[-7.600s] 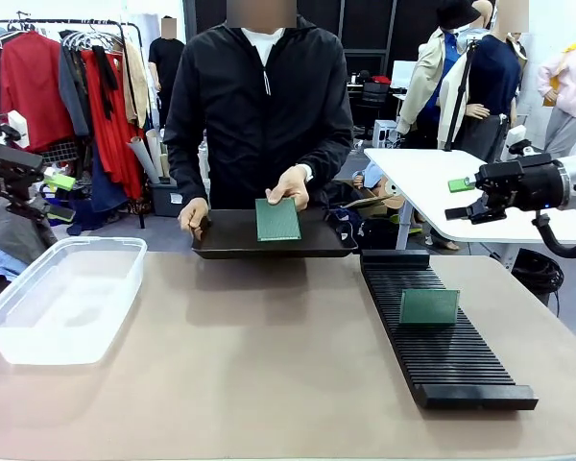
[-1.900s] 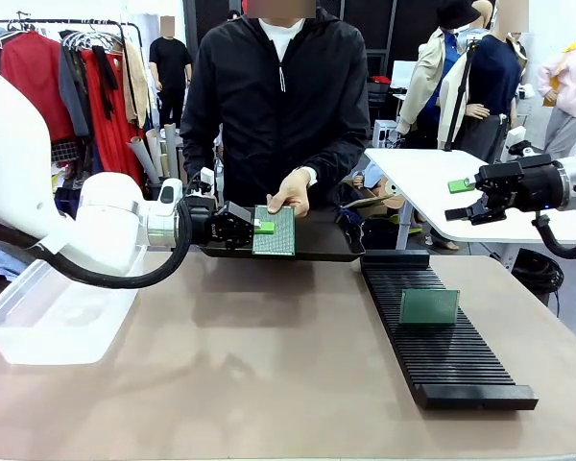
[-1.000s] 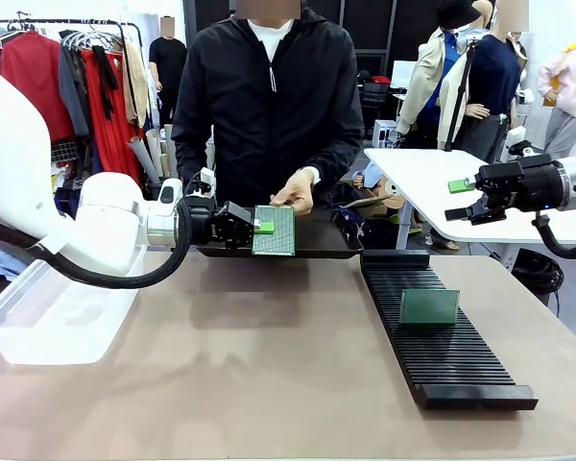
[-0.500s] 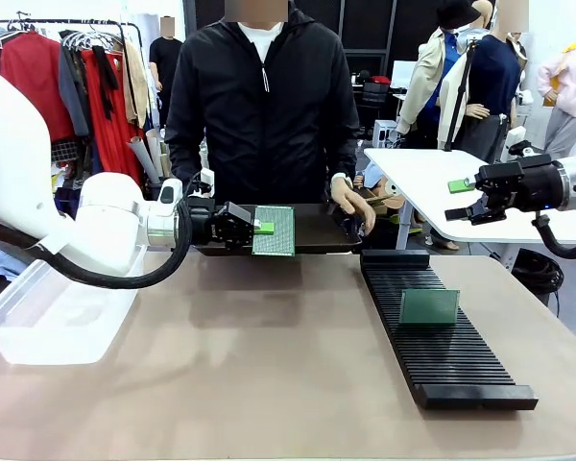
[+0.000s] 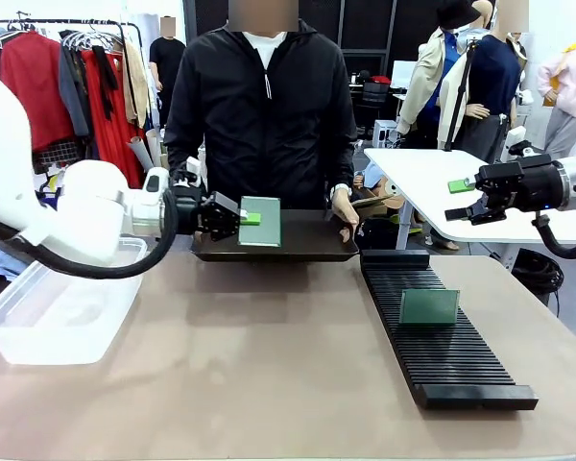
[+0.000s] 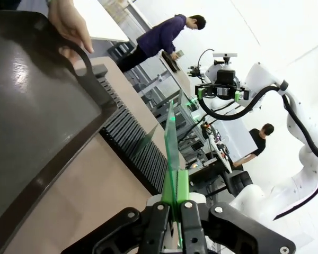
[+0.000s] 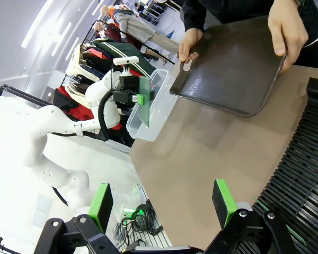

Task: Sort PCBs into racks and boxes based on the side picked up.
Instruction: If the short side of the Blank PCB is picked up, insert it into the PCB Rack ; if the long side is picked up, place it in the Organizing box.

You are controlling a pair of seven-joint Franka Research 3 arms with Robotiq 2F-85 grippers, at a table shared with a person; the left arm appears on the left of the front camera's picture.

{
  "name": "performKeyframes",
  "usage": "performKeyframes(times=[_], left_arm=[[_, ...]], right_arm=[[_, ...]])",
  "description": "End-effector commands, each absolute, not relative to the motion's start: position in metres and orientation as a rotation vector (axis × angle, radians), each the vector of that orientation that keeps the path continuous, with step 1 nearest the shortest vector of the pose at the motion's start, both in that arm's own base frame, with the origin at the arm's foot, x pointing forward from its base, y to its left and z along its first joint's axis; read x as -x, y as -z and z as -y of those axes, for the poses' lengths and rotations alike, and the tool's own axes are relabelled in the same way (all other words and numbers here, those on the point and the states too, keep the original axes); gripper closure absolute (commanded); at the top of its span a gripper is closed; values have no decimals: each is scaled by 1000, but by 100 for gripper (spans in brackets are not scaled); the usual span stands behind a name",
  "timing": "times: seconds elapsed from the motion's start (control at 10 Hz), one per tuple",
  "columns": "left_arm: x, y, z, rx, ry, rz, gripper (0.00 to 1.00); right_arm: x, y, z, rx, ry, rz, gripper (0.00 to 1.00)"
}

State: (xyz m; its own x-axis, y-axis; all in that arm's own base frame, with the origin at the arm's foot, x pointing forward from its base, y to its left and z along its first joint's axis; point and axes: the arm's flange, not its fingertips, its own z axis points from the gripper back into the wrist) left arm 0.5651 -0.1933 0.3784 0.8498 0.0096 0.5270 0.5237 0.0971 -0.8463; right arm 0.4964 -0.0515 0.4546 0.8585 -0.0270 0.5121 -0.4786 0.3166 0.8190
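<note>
**Board lifted off the tray**

The left gripper [image 5: 248,219] has its fingers clenched on a thin green PCB [image 5: 261,222], upright above the smooth black tray [image 5: 307,248]. Another PCB [image 5: 429,307] stands in the ribbed rack [image 5: 442,355]. Right gripper [image 5: 461,200] fingers are spread, holding nothing.

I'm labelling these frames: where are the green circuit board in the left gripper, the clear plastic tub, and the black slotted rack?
green circuit board [image 5: 262,221], front view, its face.
clear plastic tub [image 5: 38,346], front view, near wall.
black slotted rack [image 5: 451,360], front view, bare slots.
</note>
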Motion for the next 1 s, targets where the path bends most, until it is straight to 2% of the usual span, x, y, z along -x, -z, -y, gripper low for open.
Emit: performKeyframes(times=[0.0, 0.6, 0.9], left_arm=[[-549, -399, 164, 1404, 362, 447, 100], [-530, -453, 64, 1264, 272, 389, 100], [-526, -478, 30, 1088, 258, 239, 100]], right_arm=[[-496, -456, 51, -1224, -314, 485, 0], [-496, -456, 51, -1224, -314, 485, 0], [-496, -456, 51, -1224, -314, 485, 0]])
